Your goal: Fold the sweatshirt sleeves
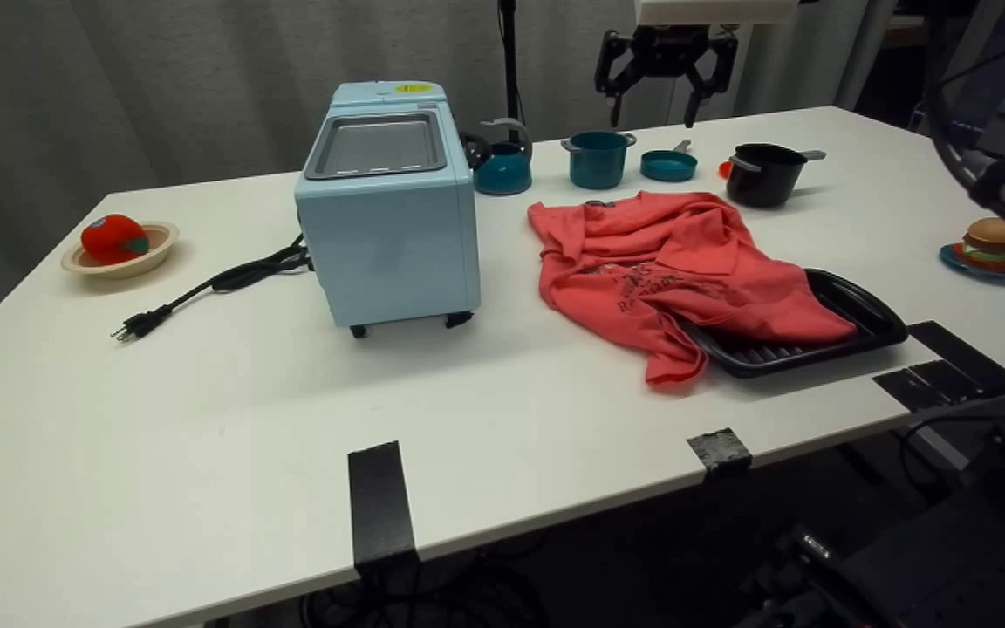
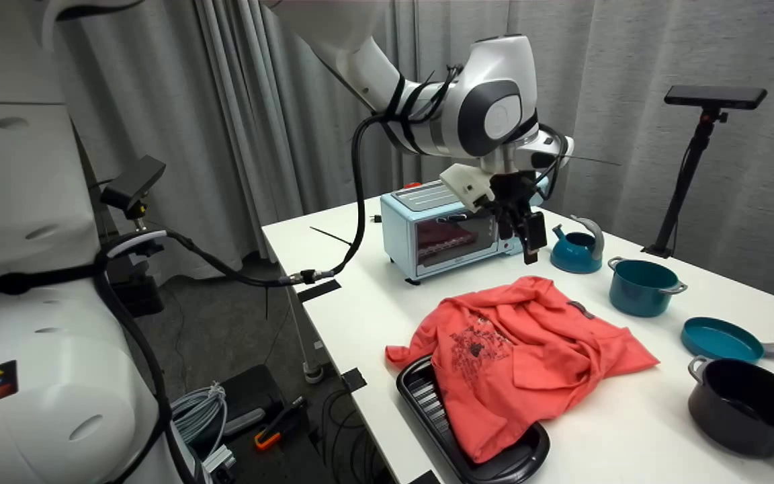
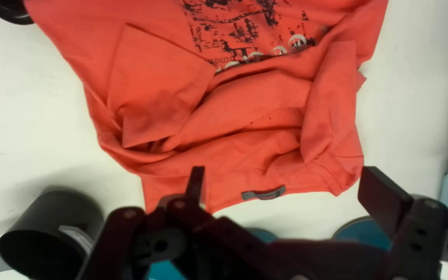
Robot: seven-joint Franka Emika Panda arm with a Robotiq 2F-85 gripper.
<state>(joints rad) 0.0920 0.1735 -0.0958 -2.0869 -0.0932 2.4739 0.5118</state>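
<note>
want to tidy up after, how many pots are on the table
2: a teal pot between the kettle and the teal pan, and a black pot on the teal pan's side away from the kettle.

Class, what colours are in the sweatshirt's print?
The print is blackish, with whitish round marks near one edge; the wrist view shows it best.

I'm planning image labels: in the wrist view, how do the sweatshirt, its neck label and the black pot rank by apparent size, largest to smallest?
1) Sweatshirt, though it runs off the top edge
2) Black pot, clearly smaller
3) Neck label, by far the smallest
</note>
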